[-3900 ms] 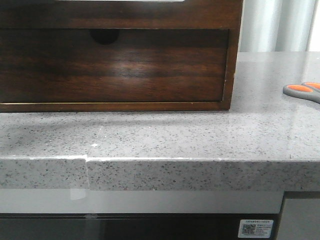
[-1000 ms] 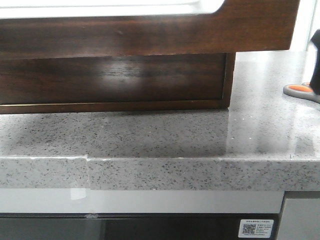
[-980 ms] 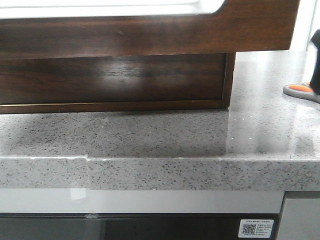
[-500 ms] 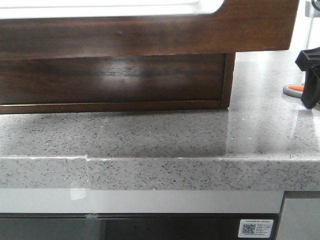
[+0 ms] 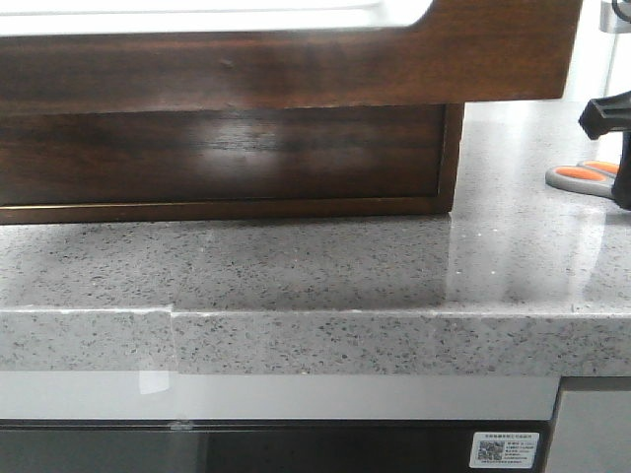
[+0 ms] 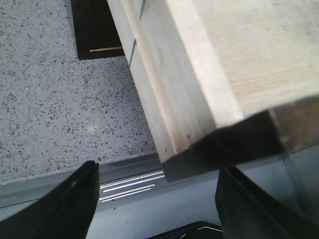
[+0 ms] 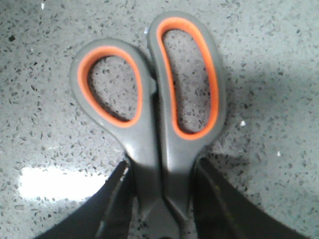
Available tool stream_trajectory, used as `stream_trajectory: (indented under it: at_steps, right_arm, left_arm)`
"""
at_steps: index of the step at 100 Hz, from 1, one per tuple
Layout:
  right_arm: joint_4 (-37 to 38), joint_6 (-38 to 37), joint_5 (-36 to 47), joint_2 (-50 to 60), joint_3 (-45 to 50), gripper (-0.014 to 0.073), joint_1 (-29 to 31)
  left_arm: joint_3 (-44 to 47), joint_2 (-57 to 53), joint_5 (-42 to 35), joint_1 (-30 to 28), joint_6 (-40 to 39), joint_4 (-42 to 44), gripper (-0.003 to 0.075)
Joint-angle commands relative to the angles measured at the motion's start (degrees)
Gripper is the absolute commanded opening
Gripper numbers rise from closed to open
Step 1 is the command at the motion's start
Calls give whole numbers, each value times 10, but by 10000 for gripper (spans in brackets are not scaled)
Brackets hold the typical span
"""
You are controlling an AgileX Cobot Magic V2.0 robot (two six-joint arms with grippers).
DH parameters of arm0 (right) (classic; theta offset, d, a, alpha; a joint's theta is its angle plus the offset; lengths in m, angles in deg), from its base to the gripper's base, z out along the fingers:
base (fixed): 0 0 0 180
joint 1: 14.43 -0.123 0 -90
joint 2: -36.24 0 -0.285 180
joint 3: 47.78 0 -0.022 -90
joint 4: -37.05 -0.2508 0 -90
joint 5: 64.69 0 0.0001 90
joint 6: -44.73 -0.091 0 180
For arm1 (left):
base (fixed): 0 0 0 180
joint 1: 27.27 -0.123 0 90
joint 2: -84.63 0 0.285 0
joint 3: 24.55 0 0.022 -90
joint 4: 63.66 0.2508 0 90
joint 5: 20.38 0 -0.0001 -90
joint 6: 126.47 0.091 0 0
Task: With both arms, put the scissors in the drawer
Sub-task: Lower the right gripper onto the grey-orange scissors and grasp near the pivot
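Observation:
The drawer [image 5: 296, 69] stands pulled out toward me, its dark glossy front across the top of the front view and a strip of its white inside [image 5: 197, 15] above. In the left wrist view its pale wooden side and dark front corner [image 6: 224, 147] hang just beyond my left gripper [image 6: 157, 199], which is open and touches nothing. The scissors [image 5: 580, 177] lie on the counter at the far right. In the right wrist view their grey handles with orange loops [image 7: 149, 124] point away, and my right gripper [image 7: 160, 199] is closed on their neck.
The wooden cabinet [image 5: 227, 158] stands on the grey speckled counter [image 5: 325, 266] under the open drawer. The counter's front edge [image 5: 325, 340] runs across the view, with a dark appliance front [image 5: 296, 448] below it.
The drawer came out toward me between the oldest frame and a second ago. The right gripper came down over the scissors, closed on them, and they shifted slightly left.

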Motion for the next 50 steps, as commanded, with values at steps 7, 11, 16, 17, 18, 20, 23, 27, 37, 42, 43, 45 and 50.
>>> stream_trajectory:
  at_steps: [7, 11, 16, 17, 18, 20, 23, 27, 37, 42, 43, 45, 50]
  right_arm:
    - [13, 4, -33, 5, -6, 207, 4]
    - [13, 4, -39, 5, -6, 207, 4]
    - [13, 4, -48, 6, -6, 207, 4]
    - [13, 4, -50, 6, -6, 207, 4]
    - [13, 4, -52, 6, -6, 207, 4]
    - [13, 4, -56, 8, -6, 207, 4]
    - [13, 4, -60, 10, -6, 207, 4]
    - [13, 4, -65, 14, -6, 207, 4]
    - [13, 4, -80, 25, -6, 207, 4]
    - [12, 2, -92, 31, -6, 210, 4]
    - [12, 1, -93, 33, -6, 210, 4]
    - [12, 1, -97, 35, -6, 210, 4]
    - [12, 1, -109, 39, -6, 210, 4]
  left_arm:
    - [-25, 4, -88, 1, -21, 20, 461]
    - [-25, 4, -90, 1, -21, 18, 461]
    - [-25, 4, -90, 1, -21, 18, 461]
    - [-25, 4, -90, 1, -21, 18, 461]
    - [-25, 4, -88, 1, -21, 18, 461]
    - [-25, 4, -87, 1, -21, 18, 461]
    - [-25, 4, -86, 1, -21, 18, 461]
    - [-25, 4, -83, 1, -21, 18, 461]
    - [-25, 4, -81, 1, -21, 18, 461]
    - [-25, 4, -81, 1, -21, 18, 461]
    - [-25, 4, -81, 1, -21, 18, 461]
    - [-25, 4, -81, 1, -21, 18, 461]
    - [-25, 4, -81, 1, -21, 18, 461]
